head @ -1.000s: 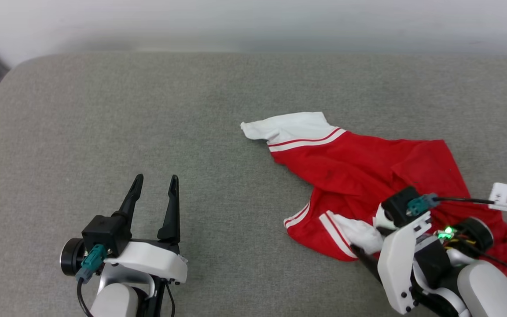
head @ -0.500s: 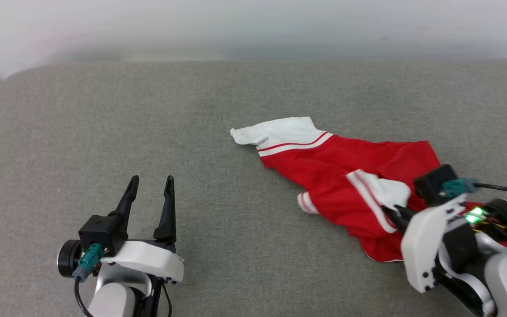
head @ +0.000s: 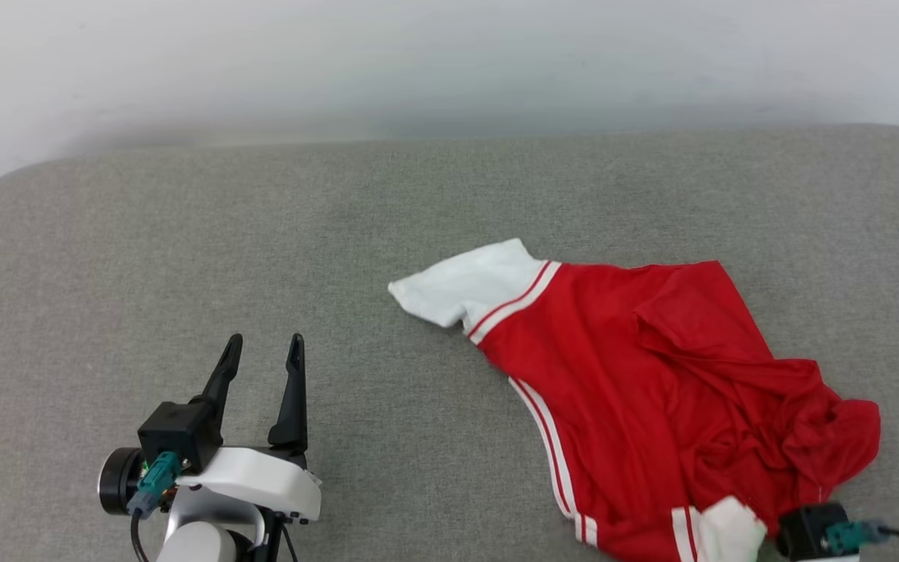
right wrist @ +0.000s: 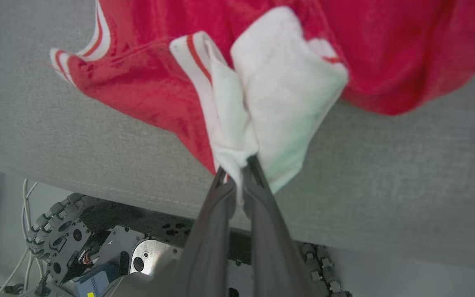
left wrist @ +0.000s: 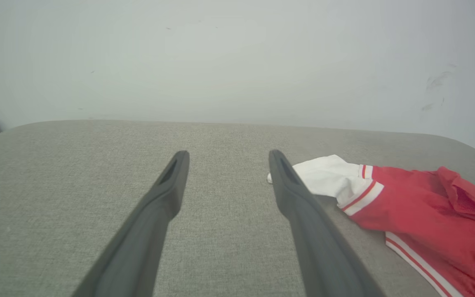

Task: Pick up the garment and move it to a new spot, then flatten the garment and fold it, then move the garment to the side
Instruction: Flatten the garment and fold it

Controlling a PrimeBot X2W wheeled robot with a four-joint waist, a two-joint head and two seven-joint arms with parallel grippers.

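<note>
**Right gripper** [right wrist: 238,166]: the jaws are drawn almost together on a bunched white sleeve [right wrist: 278,90] of the garment [right wrist: 151,82]. The cloth is pinched between the two dark fingers [right wrist: 262,214] just below their tips.

**Left gripper** [head: 265,343]: the jaws stand wide with nothing between them. The fingers point toward the far wall over bare fabric at the lower left of the head view, well apart from the garment [head: 637,375].

**Garment:** it lies crumpled on the right half of the surface [head: 184,234]. The red body is creased into folds near its right edge, and red-white striped trim runs along its left border. The held sleeve [head: 730,531] sits at the near edge of the surface. A second white sleeve [head: 465,285] lies flat and points toward the middle.

**Surface:** a padded top covered in grey woven fabric, with rounded far corners. A stitched seam runs along its near edge in the right wrist view [right wrist: 386,173].

**Room:** a plain pale wall [head: 418,62] rises directly behind the surface. It carries faint scuff marks [left wrist: 435,78] at the right of the left wrist view. Below the near edge, the right wrist view shows dark and silver machinery [right wrist: 109,247] and loose white cables [right wrist: 19,264].
</note>
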